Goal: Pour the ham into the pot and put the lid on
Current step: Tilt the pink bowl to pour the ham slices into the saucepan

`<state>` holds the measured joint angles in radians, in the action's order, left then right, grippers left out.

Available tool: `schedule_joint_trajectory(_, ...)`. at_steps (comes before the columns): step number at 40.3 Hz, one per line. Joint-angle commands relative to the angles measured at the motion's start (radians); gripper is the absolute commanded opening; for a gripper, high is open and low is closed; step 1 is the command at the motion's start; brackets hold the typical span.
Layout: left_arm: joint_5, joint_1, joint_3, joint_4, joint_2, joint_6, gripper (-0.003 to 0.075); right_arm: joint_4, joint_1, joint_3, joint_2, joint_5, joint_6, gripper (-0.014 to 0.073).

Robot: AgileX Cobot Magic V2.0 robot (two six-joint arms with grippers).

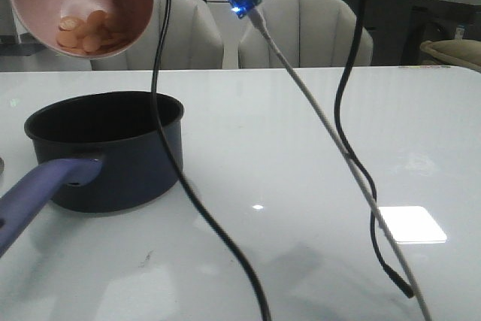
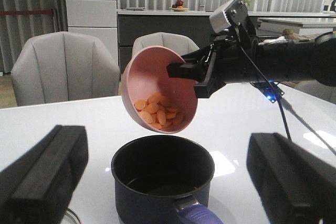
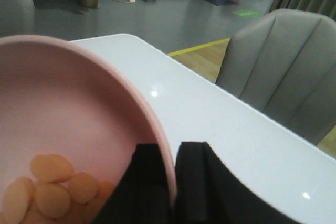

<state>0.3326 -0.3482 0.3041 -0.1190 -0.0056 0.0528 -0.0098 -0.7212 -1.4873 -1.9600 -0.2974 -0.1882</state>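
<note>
Front view: surface (image 1: 316, 148), then pot (image 1: 113, 148) standing empty. Above it our right hand (image 2: 181, 70) pinches the tilted bowl (image 2: 152, 85) rim, ham (image 2: 157, 116) unpoured. Left hand (image 2: 168, 182) gapes, empty. Lid unseen; pouring and covering remain.

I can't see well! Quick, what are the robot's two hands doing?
Left gripper: open, holding nothing.
Right gripper: shut on the pink bowl rim, tilted above the pot, ham inside.
</note>
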Motion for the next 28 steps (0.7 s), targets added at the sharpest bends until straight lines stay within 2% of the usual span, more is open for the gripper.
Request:
schedule_joint_trajectory(1, -0.078, -0.010, 0.026, -0.003, 0.006, -0.004, 0.0657, 0.059, 0.001, 0.020, 0.062, -0.166, -0.060, 0.0137)
schedule_joint_trajectory(9, -0.078, -0.010, 0.026, -0.003, 0.006, -0.004, 0.0657, 0.258, -0.017, 0.121, 0.062, -0.334, -0.260, 0.0137)
schedule_joint_trajectory(18, -0.078, -0.010, 0.026, -0.003, 0.006, -0.004, 0.0657, 0.447, -0.080, 0.133, 0.037, -0.409, -0.690, 0.0137)
schedule_joint_trajectory(23, -0.078, -0.010, 0.026, -0.003, 0.006, -0.004, 0.0657, 0.528, -0.122, 0.133, 0.008, -0.520, -0.959, 0.0137)
schedule_joint_trajectory(28, -0.078, -0.010, 0.026, -0.003, 0.006, -0.004, 0.0657, 0.532, -0.152, 0.133, -0.038, -0.659, -1.173, 0.0137)
